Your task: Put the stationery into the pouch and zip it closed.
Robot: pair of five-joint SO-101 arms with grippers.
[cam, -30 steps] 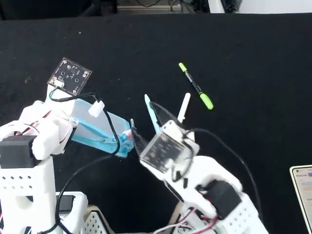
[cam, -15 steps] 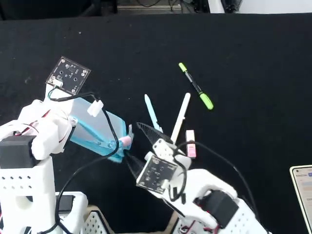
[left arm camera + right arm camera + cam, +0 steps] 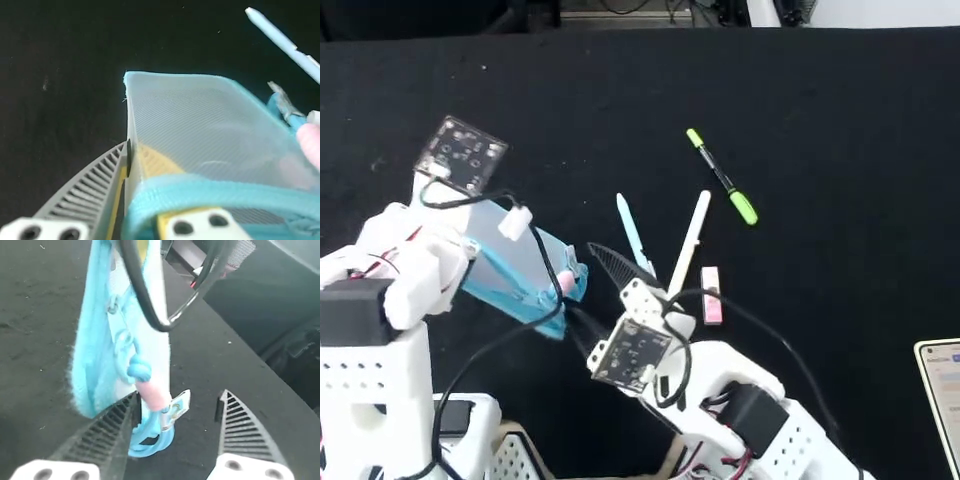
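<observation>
1. Have swung the right gripper (image 3: pixel 177 400) off the pens and down to the zip end of the pouch (image 3: pixel 505 250) over the last second: up by the blue pen (image 3: pixel 633 235) and white pen (image 3: pixel 688 243) then, partway across half a second ago.
2. Have uncovered the pink eraser (image 3: pixel 711 295) in doing so: hidden under the arm a second ago, lying now just beside the white pen's near end.
3. Holding that gripper wide open with nothing clamped: one finger close against the pouch's end, by the pink piece (image 3: pixel 152 395) and small tag (image 3: pixel 180 407) hanging from the zip, the other standing clear.
4. Gripping the pouch in the left gripper (image 3: pixel 131 155), closed tight on its mesh side, raised and tilted, zip end toward the right arm; much the same place as before.
5. Have left the green highlighter (image 3: pixel 720 180) untouched, flat and well apart from the pouch, farther up the table (image 3: pixel 840 120).
6. Working over a black table; a pale-framed screen device (image 3: pixel 940 385) at its right edge, near the front.
7. Beyond the far edge: dark equipment (image 3: pixel 440 15) and a strip of white wall (image 3: pixel 880 12).
</observation>
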